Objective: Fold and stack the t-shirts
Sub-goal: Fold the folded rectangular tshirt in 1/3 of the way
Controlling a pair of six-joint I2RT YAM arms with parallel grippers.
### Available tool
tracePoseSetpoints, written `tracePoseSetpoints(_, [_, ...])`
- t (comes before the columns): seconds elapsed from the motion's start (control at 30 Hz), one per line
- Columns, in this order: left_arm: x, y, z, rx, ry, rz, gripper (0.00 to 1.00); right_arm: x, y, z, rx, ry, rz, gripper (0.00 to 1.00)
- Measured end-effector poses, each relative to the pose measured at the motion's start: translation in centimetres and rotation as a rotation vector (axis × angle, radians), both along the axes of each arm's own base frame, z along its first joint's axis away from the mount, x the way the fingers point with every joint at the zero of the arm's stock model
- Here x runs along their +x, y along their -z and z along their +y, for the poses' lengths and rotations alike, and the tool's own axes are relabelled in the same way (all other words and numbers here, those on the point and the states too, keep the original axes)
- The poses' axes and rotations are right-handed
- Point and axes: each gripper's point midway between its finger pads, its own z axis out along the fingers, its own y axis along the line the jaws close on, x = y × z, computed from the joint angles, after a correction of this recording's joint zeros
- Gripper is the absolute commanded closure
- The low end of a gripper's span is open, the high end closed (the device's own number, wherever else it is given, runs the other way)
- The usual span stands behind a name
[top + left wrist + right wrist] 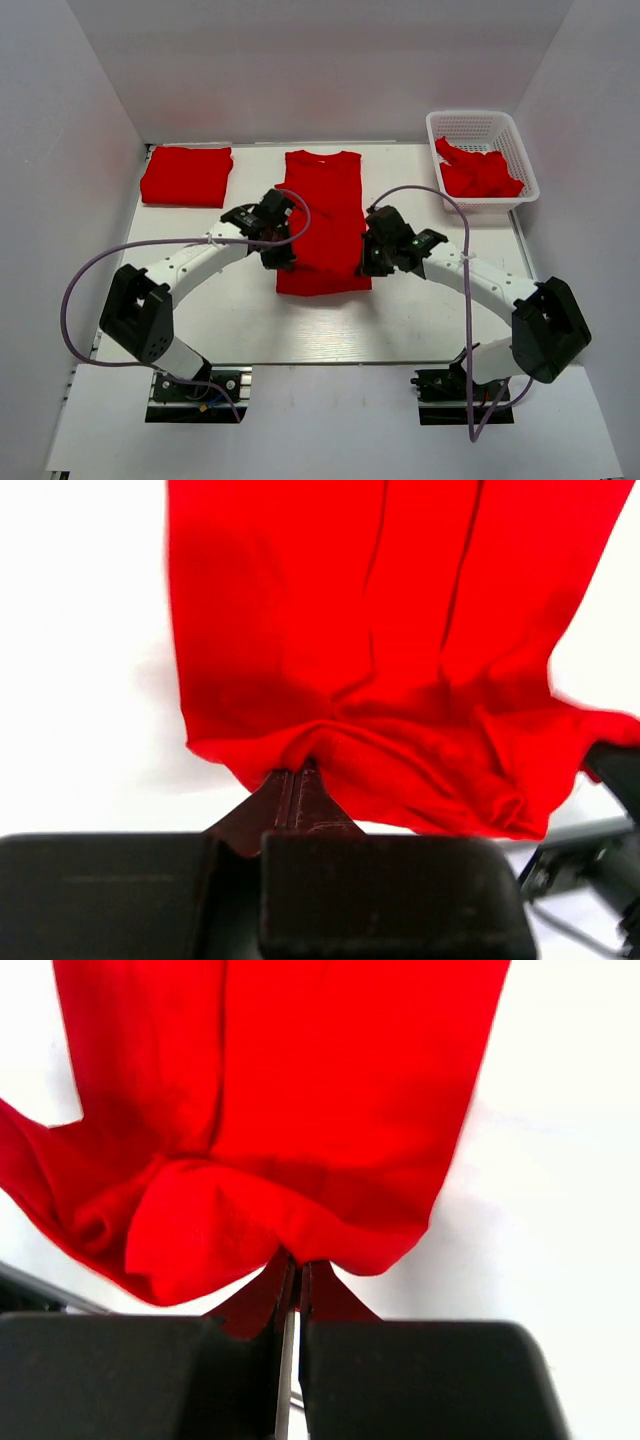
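The left gripper (281, 256) is clamped closed on the near left corner of the middle t-shirt (322, 215). In the left wrist view its fingertips (287, 792) press together with no gap, and red cloth bunches up right where they meet. The right gripper (371, 262) is closed in the same way on the near right corner of the same hem; its fingertips (312, 1295) show only a thin slit between them, with a fold of cloth puckered just above. This t-shirt lies on the white worktop (430, 315) between the two grippers and runs away from both of them as a long narrow strip, sleeves tucked in, with its round neck at the end farthest from the grippers. The near hem between the two pinched corners looks gathered and wrinkled in the wrist views, while the cloth farther out lies flatter with a few lengthwise creases. Well beyond the left gripper and off to its left, a folded t-shirt (187, 176) lies flat on the worktop as a neat rectangle, apart from the middle one. Well beyond the right gripper and off to its right stands a white lattice basket (476, 120), and crumpled red t-shirts (480, 176) lie heaped inside it; I cannot tell how many there are
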Motion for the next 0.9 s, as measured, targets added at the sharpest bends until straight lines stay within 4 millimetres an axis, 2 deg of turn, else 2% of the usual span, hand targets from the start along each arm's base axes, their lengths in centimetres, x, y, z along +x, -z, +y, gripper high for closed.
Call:
tracePoseSetpoints(0.17, [3.8,-1.4,0.1,0.02,-0.039,-0.069,1.0,2.9,0.0,-0.2,-0.032,0.007,-0.009,1.0])
tracePoseSetpoints(0.4, [8.4,-1.7,0.5,0.059,-0.067,-0.125,1.0,6.7,-0.2,0.3,-0.045,0.002,-0.019,1.0])
tracePoseSetpoints(0.63, [11.5,-2.0,1.5,0.086,-0.08,-0.167,1.0,9.7,-0.7,0.5,-0.019,0.003,-0.021,1.0])
tracePoseSetpoints(0.9, [14.3,-1.5,2.2,0.1,-0.068,-0.205,1.0,11.5,0.0,0.5,0.01,0.003,0.015,1.0])
